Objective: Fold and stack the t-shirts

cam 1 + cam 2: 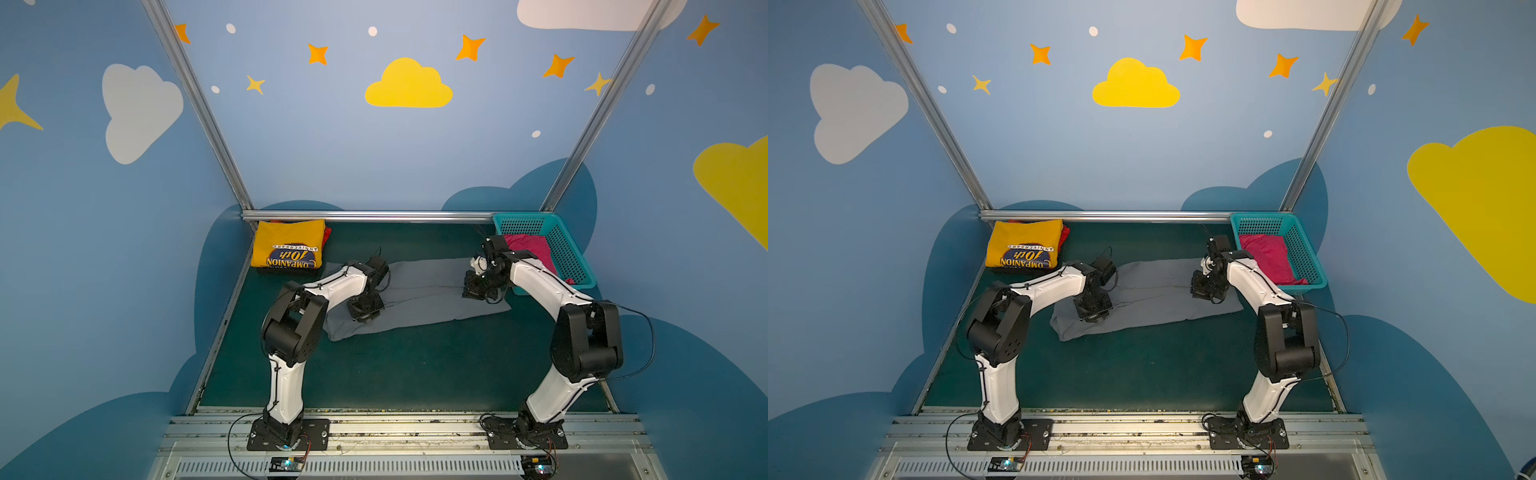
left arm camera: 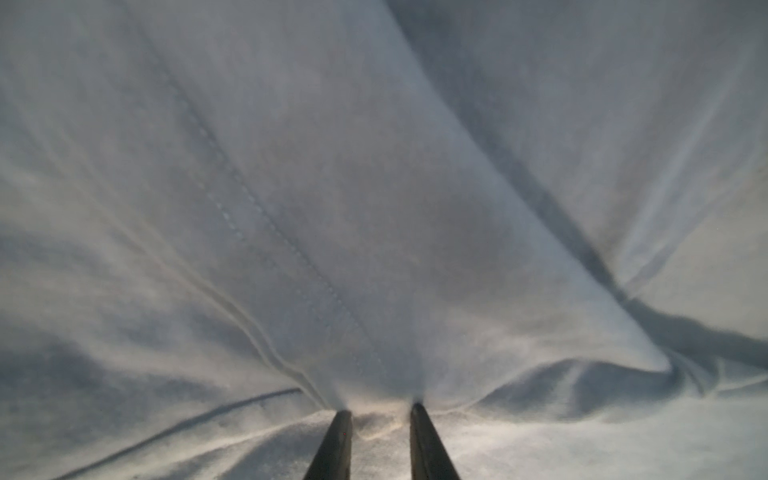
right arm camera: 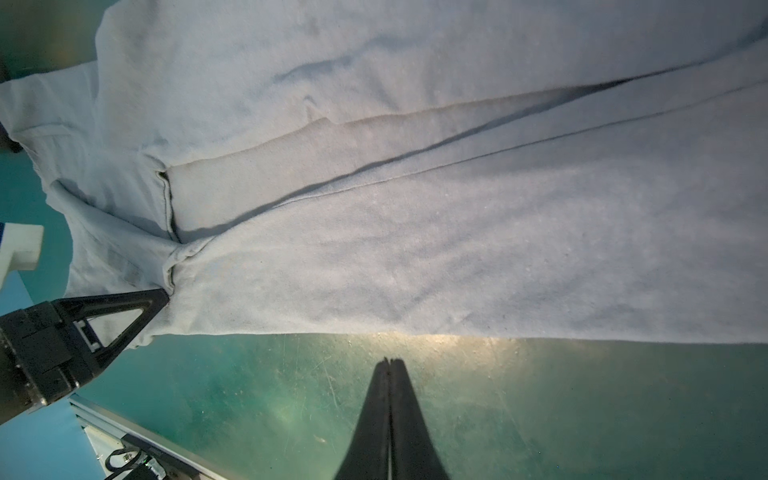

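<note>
A slate-grey t-shirt (image 1: 419, 291) (image 1: 1154, 291) lies folded into a long strip across the green table. My left gripper (image 1: 365, 318) (image 2: 380, 409) presses down on its left end. The jaws stand narrowly apart, pinching a pucker of grey cloth (image 2: 374, 208) between the tips. My right gripper (image 1: 471, 293) (image 3: 390, 360) is shut and holds nothing. It hangs at the strip's right end, over bare table beside the cloth's edge (image 3: 415, 208). A folded yellow t-shirt (image 1: 289, 249) with navy print lies at the back left. A magenta-pink t-shirt (image 1: 528, 247) lies in the basket.
The teal perforated basket (image 1: 567, 253) stands at the back right, close behind my right arm. A red cloth edge (image 1: 327, 235) shows under the yellow shirt. An aluminium rail (image 1: 374, 216) runs along the table's back edge, and blue walls close in both sides.
</note>
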You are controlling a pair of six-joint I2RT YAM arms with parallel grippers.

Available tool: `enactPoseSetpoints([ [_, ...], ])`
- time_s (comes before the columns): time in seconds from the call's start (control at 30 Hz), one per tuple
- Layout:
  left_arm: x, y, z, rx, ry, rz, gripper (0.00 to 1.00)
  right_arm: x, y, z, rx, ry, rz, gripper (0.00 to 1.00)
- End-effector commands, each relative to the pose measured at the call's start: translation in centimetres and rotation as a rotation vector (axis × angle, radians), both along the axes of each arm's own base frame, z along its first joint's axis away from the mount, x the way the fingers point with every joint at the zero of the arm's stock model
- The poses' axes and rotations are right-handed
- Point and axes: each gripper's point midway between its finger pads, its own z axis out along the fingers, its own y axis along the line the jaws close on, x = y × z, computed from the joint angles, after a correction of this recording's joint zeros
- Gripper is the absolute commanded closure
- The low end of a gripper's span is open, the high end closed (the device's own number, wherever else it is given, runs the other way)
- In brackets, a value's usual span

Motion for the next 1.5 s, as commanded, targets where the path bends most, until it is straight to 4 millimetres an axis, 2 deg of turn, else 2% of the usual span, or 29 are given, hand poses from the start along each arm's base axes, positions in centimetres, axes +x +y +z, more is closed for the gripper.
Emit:
enactPoseSetpoints([
  [0.0,-0.6,0.5,-0.8,0.028,0.024,0.000,0.80,-0.3,0.2,1.0,0.011,-0.025,0.003,0.93],
  [0.13,-0.6,0.6,-0.9,0.031,0.027,0.001,0.86,-0.4,0.1,1.0,0.010,-0.025,0.002,0.93],
  [0.23,-0.7,0.5,-0.9,0.026,0.029,-0.002,0.87,-0.4,0.1,0.9,0.009,-0.023,0.001,0.93],
  [0.33,-0.8,0.6,-0.8,0.029,0.025,-0.002,0.95,-0.4,0.1,0.8,0.010,-0.020,0.003,0.93],
  [0.47,-0.5,0.6,-0.5,0.031,0.018,-0.007,0.95,-0.4,0.1,0.7,0.011,-0.016,0.001,0.93],
  [0.6,0.3,0.6,0.7,0.042,-0.013,-0.025,0.95,-0.5,0.1,0.8,0.010,-0.020,0.001,0.93],
  [0.87,2.8,0.0,2.0,0.050,-0.053,-0.090,0.95,-0.5,0.0,0.7,0.011,-0.018,-0.001,0.94],
  [1.23,7.1,0.0,2.6,0.049,-0.090,-0.188,0.95,-0.2,0.1,0.8,0.009,-0.013,-0.002,0.94],
  [1.47,9.8,-1.4,2.7,0.001,-0.120,-0.311,0.95,-0.1,0.1,0.3,0.004,0.004,-0.001,0.94],
])
